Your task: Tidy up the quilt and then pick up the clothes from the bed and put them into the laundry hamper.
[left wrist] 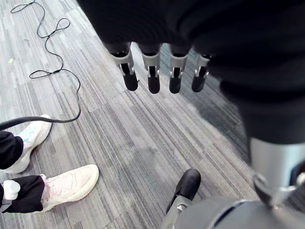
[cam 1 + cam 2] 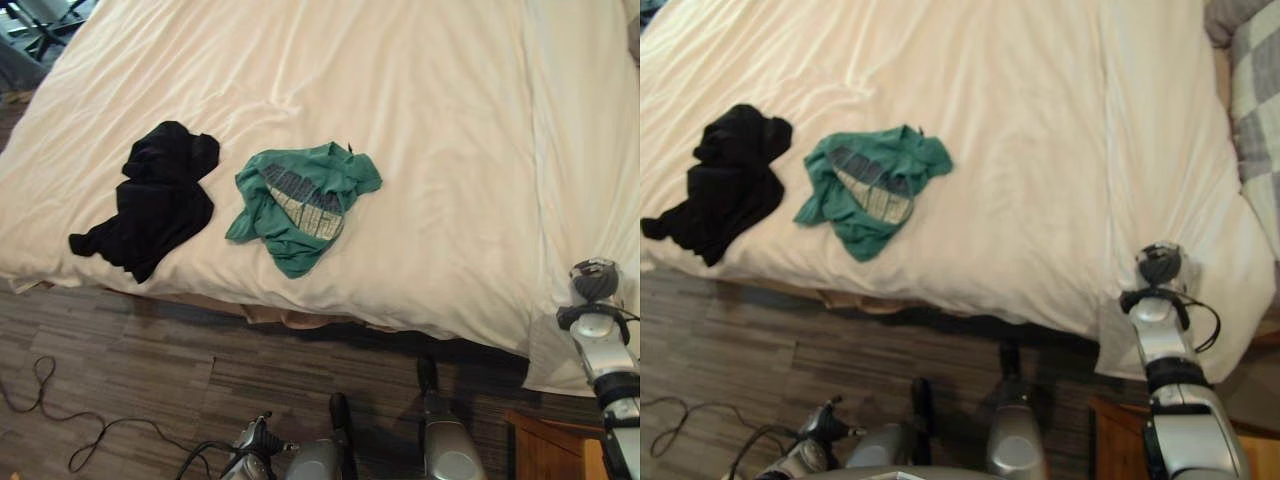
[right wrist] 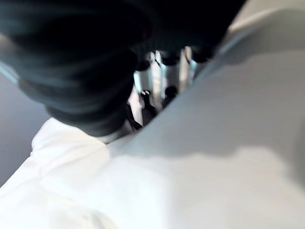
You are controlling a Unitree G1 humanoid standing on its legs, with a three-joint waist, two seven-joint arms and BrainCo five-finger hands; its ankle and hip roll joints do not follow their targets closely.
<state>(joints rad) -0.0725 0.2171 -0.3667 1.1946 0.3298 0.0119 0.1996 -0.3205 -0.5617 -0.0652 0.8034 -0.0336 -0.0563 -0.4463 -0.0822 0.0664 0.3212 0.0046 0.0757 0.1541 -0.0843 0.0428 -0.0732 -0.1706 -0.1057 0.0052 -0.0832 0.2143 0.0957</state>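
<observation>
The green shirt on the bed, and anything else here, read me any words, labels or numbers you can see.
None can be read.
green shirt: a grey striped panel, no legible print.
black garment: plain, no label showing.
white quilt: no text.
white shoes of a person on the floor: markings too blurred to read.

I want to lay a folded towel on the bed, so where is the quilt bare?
The quilt is bare from the green garment across to the right hand at its corner, and all along the far side. The near left edge is crowded by the green garment and the black garment.
</observation>
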